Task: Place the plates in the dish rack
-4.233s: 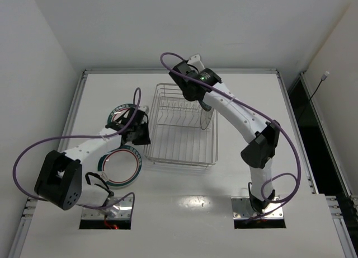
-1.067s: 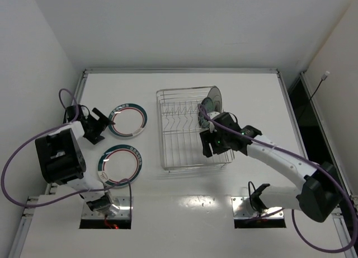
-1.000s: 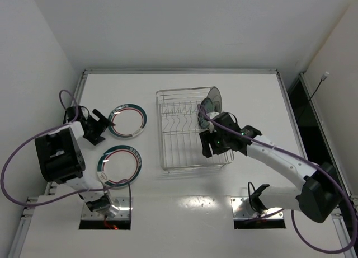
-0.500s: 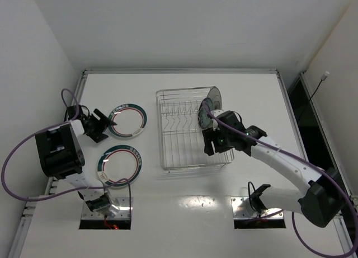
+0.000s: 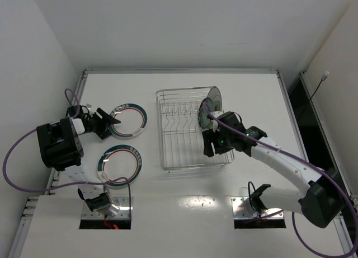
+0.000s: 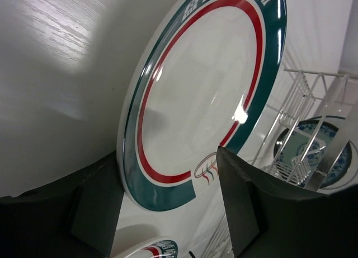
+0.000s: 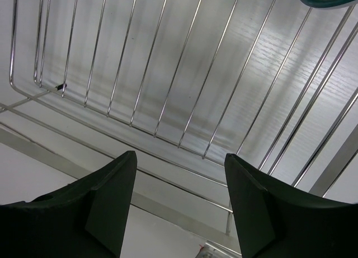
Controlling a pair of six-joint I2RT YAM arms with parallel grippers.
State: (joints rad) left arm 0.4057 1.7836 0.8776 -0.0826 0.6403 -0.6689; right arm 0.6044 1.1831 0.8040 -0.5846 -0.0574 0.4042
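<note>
Two white plates with green rims lie flat on the table, one farther (image 5: 128, 121) and one nearer (image 5: 119, 165). My left gripper (image 5: 109, 123) is open at the farther plate's left edge. In the left wrist view that plate (image 6: 207, 90) fills the frame, and its near rim lies between the fingers of the left gripper (image 6: 168, 213). The dish rack (image 5: 168, 151) holds two plates upright at its far right, a larger one (image 5: 215, 95) and a smaller one (image 5: 207, 116). My right gripper (image 5: 215, 147) hangs open and empty over the rack's near right part, above the rack's wires (image 7: 168, 73).
The left wrist view shows the rack's wires (image 6: 302, 95) and a blue patterned plate (image 6: 313, 151) behind them. A raised rail (image 5: 179, 71) borders the table's far edge, and walls stand close on the left and behind. Purple cables loop from both arms.
My left gripper has swung left onto the farther plate's left edge, and its jaws have narrowed. My right gripper has come down toward the rack's near side and opened.
</note>
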